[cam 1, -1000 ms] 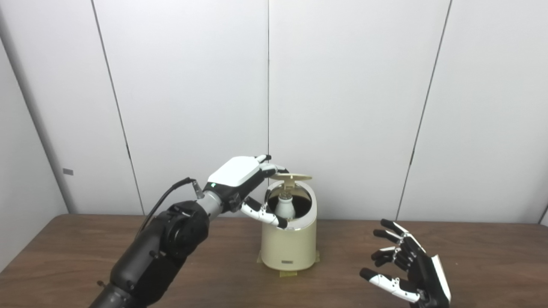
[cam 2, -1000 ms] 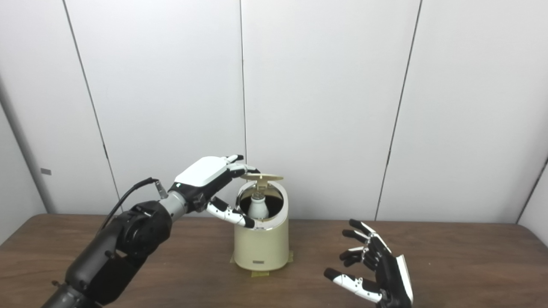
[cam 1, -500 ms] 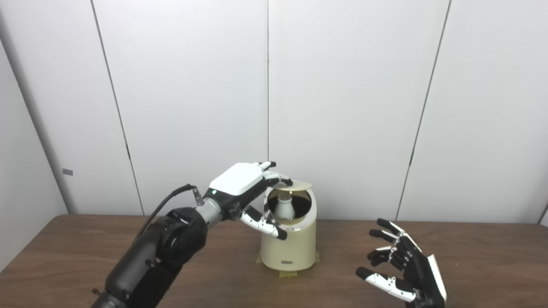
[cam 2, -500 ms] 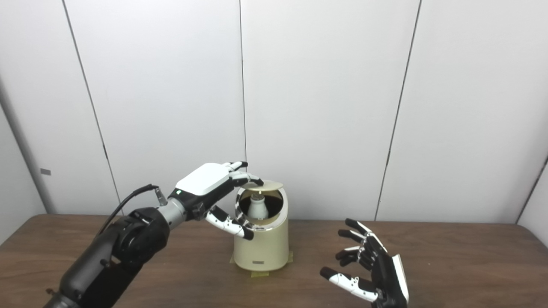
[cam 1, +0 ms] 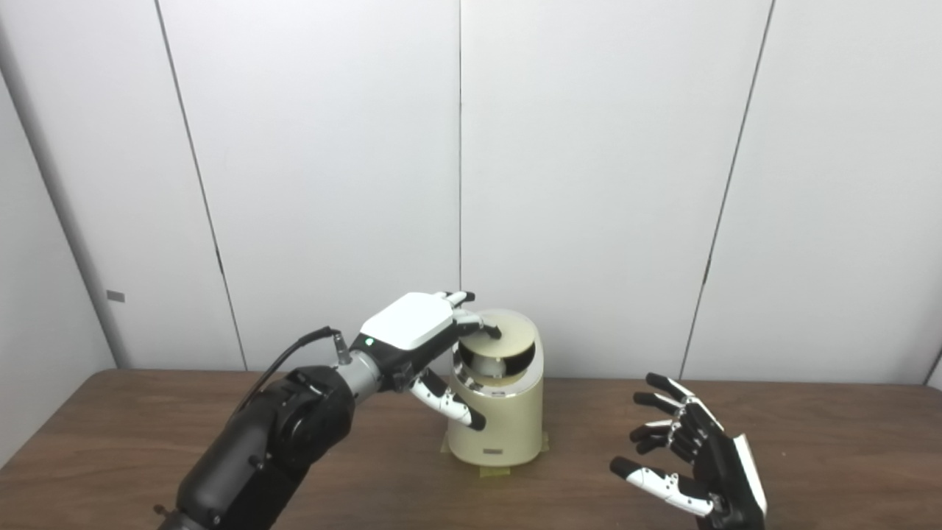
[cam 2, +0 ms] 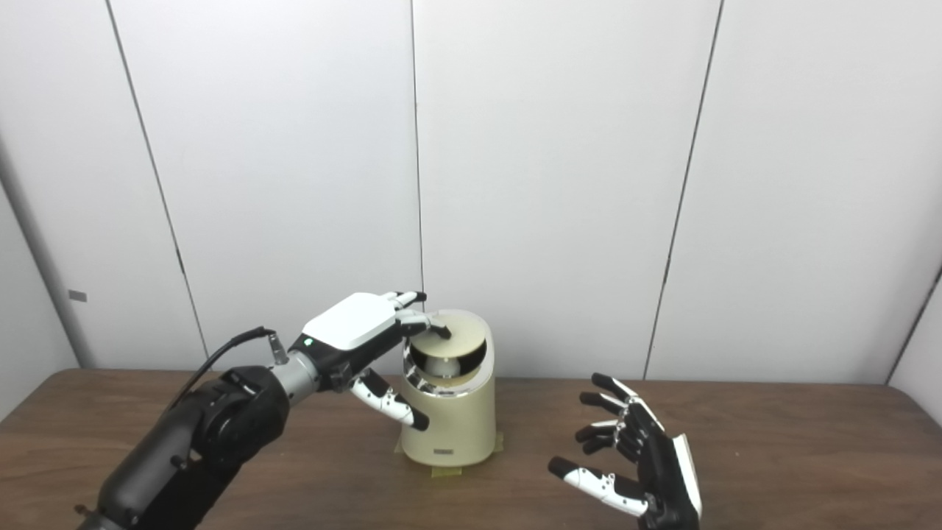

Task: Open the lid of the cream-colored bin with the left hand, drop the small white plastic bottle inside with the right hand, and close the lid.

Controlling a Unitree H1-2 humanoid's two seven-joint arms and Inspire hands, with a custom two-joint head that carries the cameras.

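Observation:
The cream-colored bin point(cam 1: 497, 430) stands on the brown table point(cam 1: 132, 442) near its back edge, fixed with tape. Its round lid point(cam 1: 508, 335) is tilted down, partly covering the opening. The small white bottle point(cam 1: 487, 364) shows inside through the gap under the lid. My left hand point(cam 1: 423, 338) is over the bin's left rim, fingers resting on top of the lid, thumb hanging down beside the bin's front left. My right hand point(cam 1: 692, 460) is open and empty, held above the table to the right of the bin.
A white panelled wall stands right behind the bin. Bare table surface lies left of the bin and between the bin and my right hand.
My left hand has pushed the lid down from nearly level above the opening to a tilted, half-closed position. The bottle is now mostly hidden. My right hand has barely moved.

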